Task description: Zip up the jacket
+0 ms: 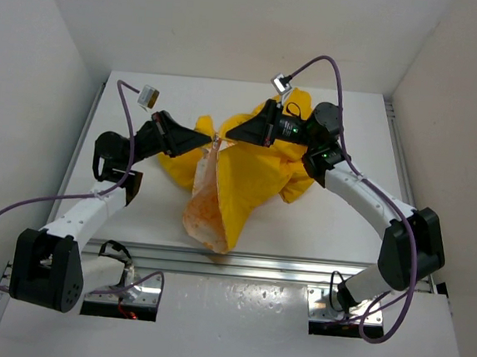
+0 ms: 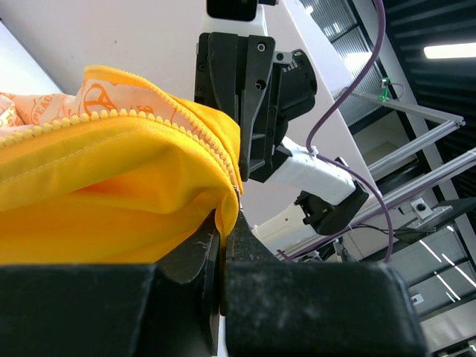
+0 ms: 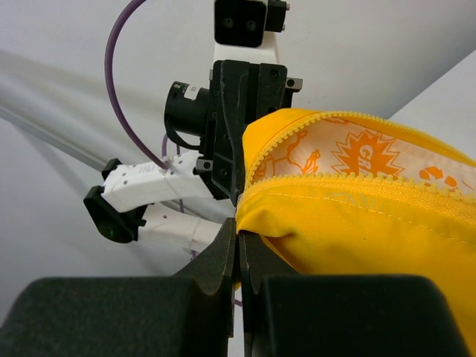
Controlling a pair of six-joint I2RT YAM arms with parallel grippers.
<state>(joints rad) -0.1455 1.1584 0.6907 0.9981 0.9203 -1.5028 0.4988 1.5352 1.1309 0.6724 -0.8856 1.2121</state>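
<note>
Top view: the jacket is bunched in a heap around the middle of the table. A flap of its white-and-orange lining points toward the near edge. The arms come in from either side and meet at the heap's far-left corner. There the left gripper and right gripper sit tip to tip, just beside each other.

Left wrist view: this one's fingers are almost fully closed, pinching a thin fold of yellow fabric. The grip is right where the row of zipper teeth curves down and ends. The other gripper faces it from across, pressed up against the same edge.

Right wrist view: the jaws are pressed together on the yellow edge at the end of the zipper. Above the grip the two rows of teeth stand apart, and printed lining shows in the gap between them. The left gripper is directly opposite, touching the fabric.
</note>
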